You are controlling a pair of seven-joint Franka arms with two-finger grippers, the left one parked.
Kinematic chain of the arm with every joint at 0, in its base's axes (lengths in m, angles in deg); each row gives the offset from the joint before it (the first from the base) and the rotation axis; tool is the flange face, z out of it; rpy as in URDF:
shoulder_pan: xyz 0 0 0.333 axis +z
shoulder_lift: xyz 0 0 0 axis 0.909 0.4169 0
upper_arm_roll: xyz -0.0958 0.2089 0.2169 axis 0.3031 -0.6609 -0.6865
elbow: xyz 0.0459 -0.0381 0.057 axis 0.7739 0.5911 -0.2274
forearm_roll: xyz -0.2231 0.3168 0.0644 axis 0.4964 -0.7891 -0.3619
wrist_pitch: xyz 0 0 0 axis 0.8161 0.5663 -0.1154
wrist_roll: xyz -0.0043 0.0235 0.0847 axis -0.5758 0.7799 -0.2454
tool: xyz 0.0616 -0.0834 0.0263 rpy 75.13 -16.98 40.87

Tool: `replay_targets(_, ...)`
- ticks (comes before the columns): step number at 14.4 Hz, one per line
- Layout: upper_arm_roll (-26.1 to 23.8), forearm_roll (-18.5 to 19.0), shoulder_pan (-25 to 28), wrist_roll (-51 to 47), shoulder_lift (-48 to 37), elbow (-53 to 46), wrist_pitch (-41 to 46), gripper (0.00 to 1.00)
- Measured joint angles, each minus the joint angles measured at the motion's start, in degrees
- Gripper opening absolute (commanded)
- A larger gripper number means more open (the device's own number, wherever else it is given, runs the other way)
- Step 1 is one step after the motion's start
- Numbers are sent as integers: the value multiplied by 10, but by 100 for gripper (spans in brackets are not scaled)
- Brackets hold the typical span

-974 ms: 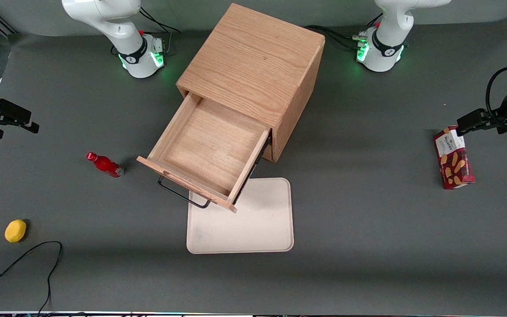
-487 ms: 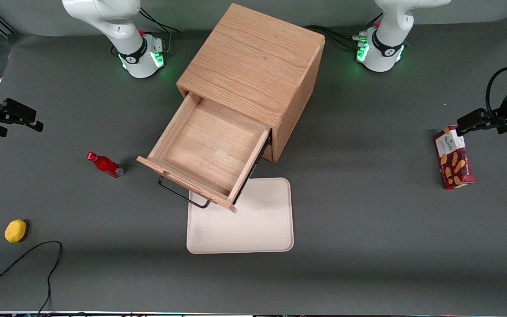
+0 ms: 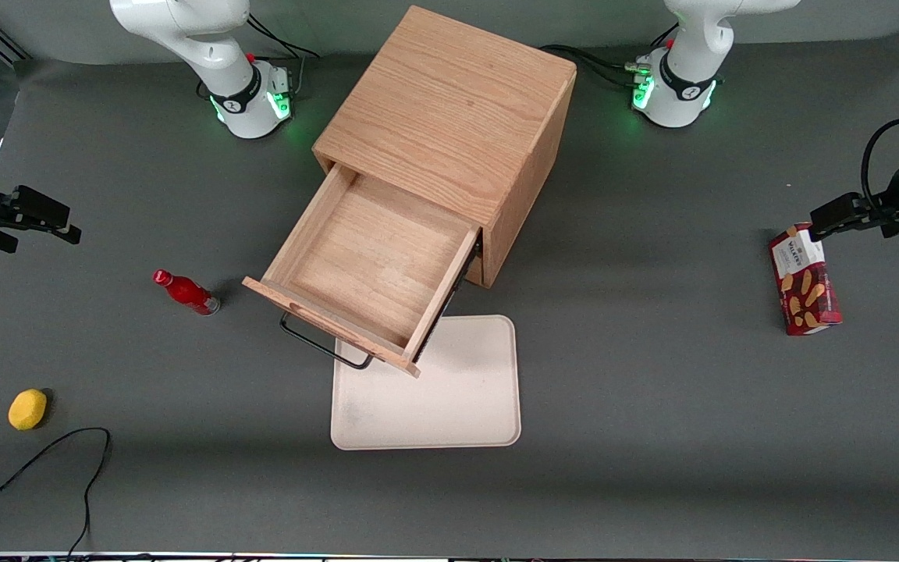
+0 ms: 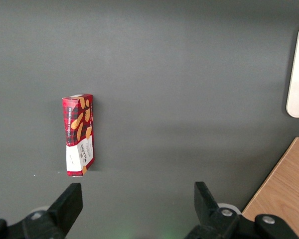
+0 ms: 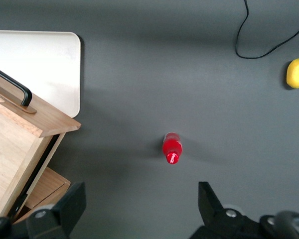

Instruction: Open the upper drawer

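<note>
- Oak throughout, the upper drawer (image 3: 375,265) stands pulled well out of the cabinet (image 3: 449,117), its shallow wooden box bare inside.
- Its thin black handle (image 3: 323,346) hangs off the flat front on the side nearest the front camera, above the edge of the cream tray (image 3: 449,398) that lies on the grey desk (image 3: 652,390).
- The hand (image 3: 40,218) hovers high above the desk toward the working arm's end, well apart from the drawer and touching nothing; its 2 fingers (image 5: 70,201) stand spread apart with only bare desk between them.
- A red bottle (image 3: 186,292) stands upright on the desk between the hand and the drawer front; the wrist camera looks straight down on its cap (image 5: 172,148).
- A yellow lemon-like fruit (image 3: 27,409) lies nearer the front camera than the bottle, with a black cable (image 3: 67,460) curling close by.
- A red biscuit box (image 3: 804,279) lies flat toward the parked arm's end of the desk.
</note>
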Motion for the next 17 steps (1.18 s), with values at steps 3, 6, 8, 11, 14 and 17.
replay_targets(3,2,0,0,0,0,-2,-1,100)
replay_targets(6,2,2,2,0,0,-2,-1,100)
replay_targets(8,2,16,3,0,0,-2,-1,100)
replay_targets(11,2,27,5,0,0,-2,-1,100)
replay_targets(14,-1,46,6,0,0,-2,0,100)
replay_targets(17,-4,49,7,0,0,-2,0,100)
